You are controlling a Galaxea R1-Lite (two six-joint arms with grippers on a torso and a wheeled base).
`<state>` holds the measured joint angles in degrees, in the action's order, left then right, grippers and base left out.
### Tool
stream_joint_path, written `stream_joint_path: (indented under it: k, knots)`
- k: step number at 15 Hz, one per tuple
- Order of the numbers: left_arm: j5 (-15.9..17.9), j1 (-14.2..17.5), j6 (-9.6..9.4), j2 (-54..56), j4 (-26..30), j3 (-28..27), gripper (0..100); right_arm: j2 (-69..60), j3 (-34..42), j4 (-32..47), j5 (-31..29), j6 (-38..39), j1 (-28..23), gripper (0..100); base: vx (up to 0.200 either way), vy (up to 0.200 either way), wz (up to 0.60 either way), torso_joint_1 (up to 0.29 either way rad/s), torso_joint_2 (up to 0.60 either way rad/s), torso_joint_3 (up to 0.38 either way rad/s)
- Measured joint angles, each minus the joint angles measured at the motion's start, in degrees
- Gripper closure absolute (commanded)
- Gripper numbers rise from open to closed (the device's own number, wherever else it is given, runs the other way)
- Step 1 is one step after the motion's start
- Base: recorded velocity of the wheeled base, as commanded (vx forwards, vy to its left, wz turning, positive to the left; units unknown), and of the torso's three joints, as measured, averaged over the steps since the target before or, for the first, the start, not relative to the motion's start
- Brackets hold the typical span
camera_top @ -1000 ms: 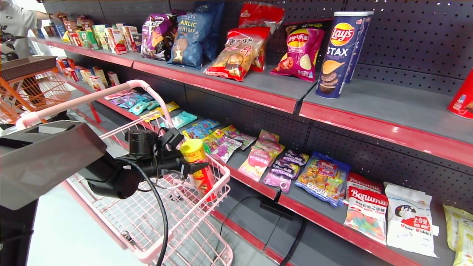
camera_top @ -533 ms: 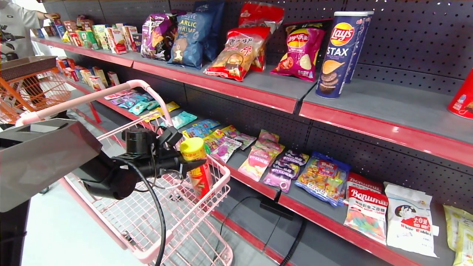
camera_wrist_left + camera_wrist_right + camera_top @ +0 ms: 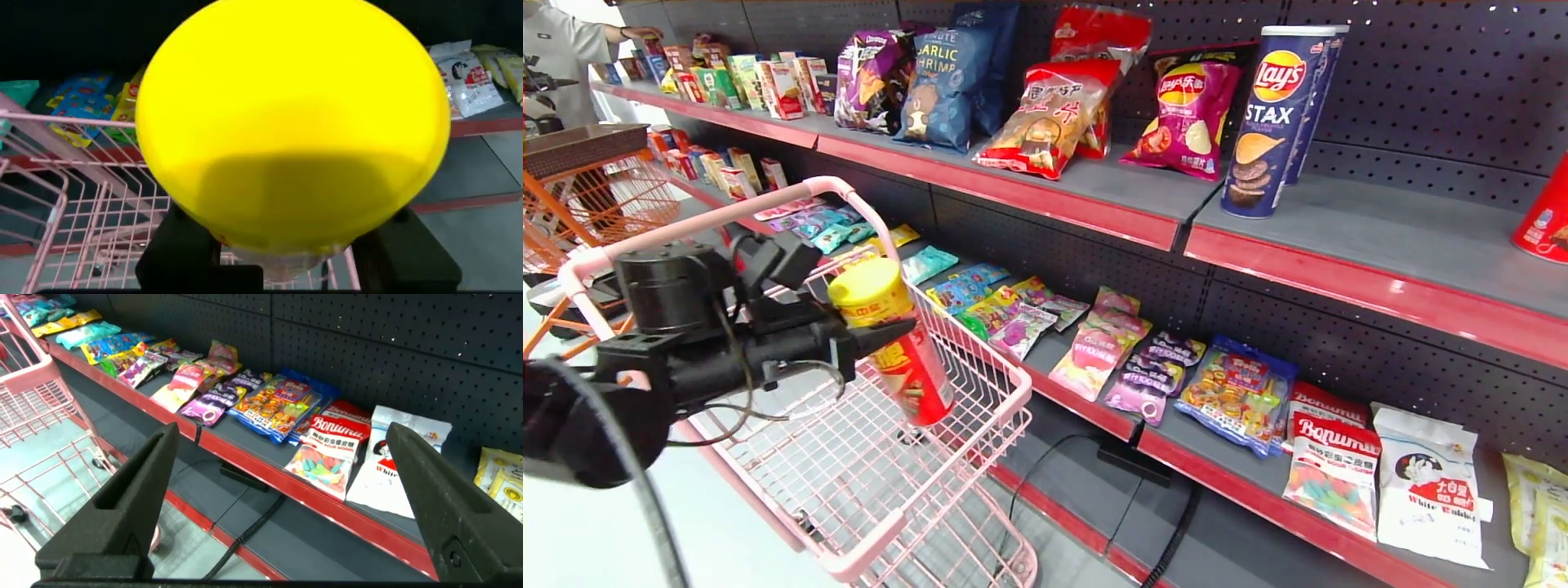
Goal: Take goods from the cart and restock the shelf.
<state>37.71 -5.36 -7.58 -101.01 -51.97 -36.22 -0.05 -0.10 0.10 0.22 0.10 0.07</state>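
Left gripper: my left gripper (image 3: 882, 328) is clamped on the red cylindrical chip can with a yellow plastic lid (image 3: 911, 371), just under the lid.
Can axis: near upright, lid up, base leaning toward the red-edged grey shelf (image 3: 1339, 220).
Can place: over the pink wire cart (image 3: 1005, 384).
Right gripper: my right gripper (image 3: 282, 431) has its fingers spread wide and holds nothing.

Left: gripper (image 3: 872, 320) clamped around canister (image 3: 916, 377) just below its lid, arm extended level above cart (image 3: 768, 198) handle end. Right: gripper (image 3: 279, 439) spread wide.

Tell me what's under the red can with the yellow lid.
The red can, held in the left pincer, hangs over the pink cart; its wire mesh shows below. The can hides the mesh right behind it.
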Motion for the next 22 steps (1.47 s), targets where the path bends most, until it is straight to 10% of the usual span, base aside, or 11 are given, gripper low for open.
stream_joint_path:
  k: [6, 8, 11, 17, 22]
  knots:
    - [-1.22, 3.44, 2.11, 28.33, 8.37, 15.71, 100, 0.00, 0.07, 0.00, 0.00, -0.12, 0.00, 0, 0.000, 0.000, 0.00, 0.000, 0.00, 0.000]
    - [-11.30, 5.07, 3.07, 39.08, 15.59, 16.85, 100, 0.00, 0.07, 0.06, 0.02, -0.10, 0.00, 0, 0.000, 0.000, 0.00, 0.021, -0.08, -0.052]
    - [-20.69, 6.57, 4.55, 51.63, 22.66, 17.46, 100, 0.00, 0.07, 0.00, 0.02, -0.05, 0.00, 0, 0.000, 0.000, 0.00, 0.129, -0.40, -0.247]
    - [-22.65, 7.12, 4.85, 72.70, 52.63, 11.25, 100, 0.00, 0.05, -0.02, 0.02, 0.06, 0.00, 0, 0.000, 0.000, 0.00, 0.210, -0.54, -0.338]
    - [-27.77, 7.20, 4.63, 81.07, 56.34, 7.51, 100, 0.00, 0.02, 0.00, 0.00, 0.11, 0.00, 0, 0.000, 0.000, 0.00, 0.230, -0.55, -0.329]
